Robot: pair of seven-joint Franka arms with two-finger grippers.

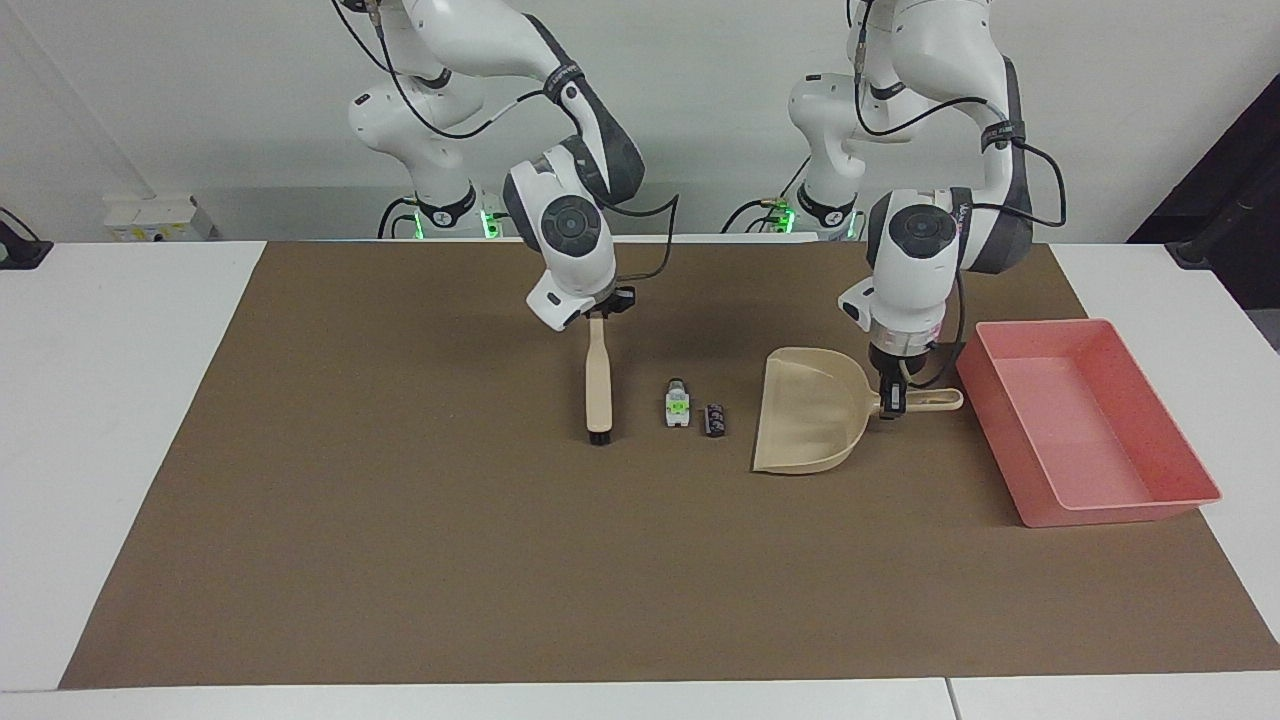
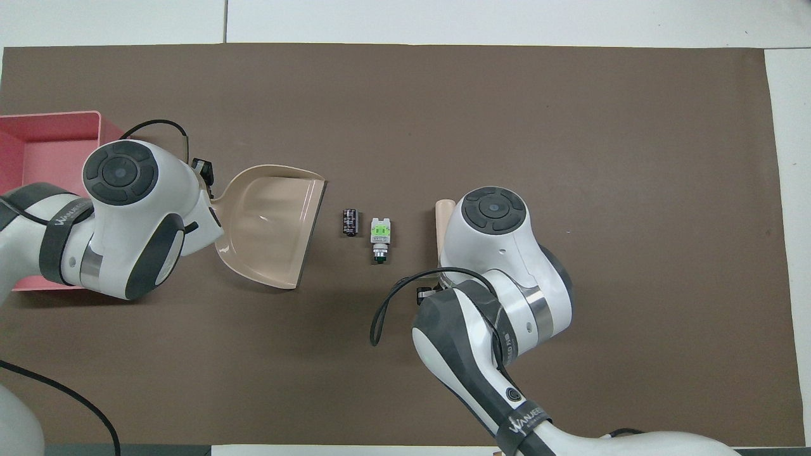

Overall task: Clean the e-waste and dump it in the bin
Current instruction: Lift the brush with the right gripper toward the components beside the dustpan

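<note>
A: Step in hand looks like the sweep set-up. Right claw (image 1: 598, 318), upper centre of frame, is clamped on the beige brush (image 1: 598, 385) handle, bristles down at the brown mat (image 1: 400, 560) on the bench, just beside the e-waste.

B: And the e-waste?

A: White block with green patch (image 1: 678, 404) and dark cylinder (image 1: 715, 419), mid-frame, between brush and beige dustpan (image 1: 805, 420). Left claw (image 1: 893, 400) is closed on the dustpan handle; pink bin (image 1: 1100, 505) sits at frame right.

B: Next?

A: Likely drag the bristles across both pieces into the dustpan mouth, keeping its lip flat on the mat.
</note>
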